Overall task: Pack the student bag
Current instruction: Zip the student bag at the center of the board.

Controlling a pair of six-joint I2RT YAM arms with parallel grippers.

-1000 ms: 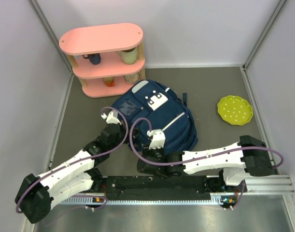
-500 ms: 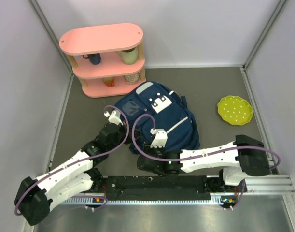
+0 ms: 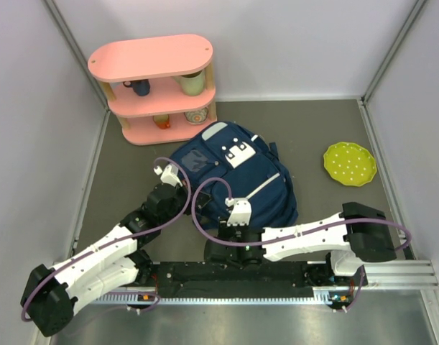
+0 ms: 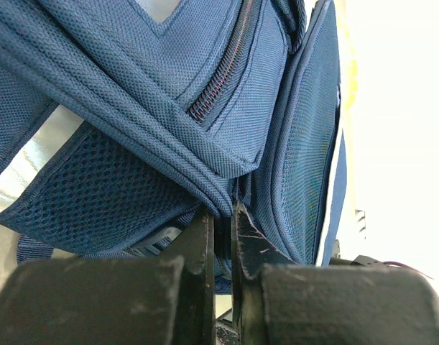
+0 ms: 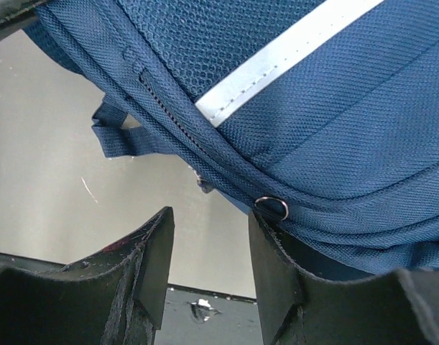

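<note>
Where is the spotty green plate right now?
In the top view, the round lime-green spotted plate lies on the right side of the grey table, just right of the large navy blue fabric backpack and not touching it.

Pale lilac walls (image 3: 298, 43) enclose a dark grey tabletop (image 3: 327, 129); a pink three-tier shelf (image 3: 151, 57) stands far left.
</note>
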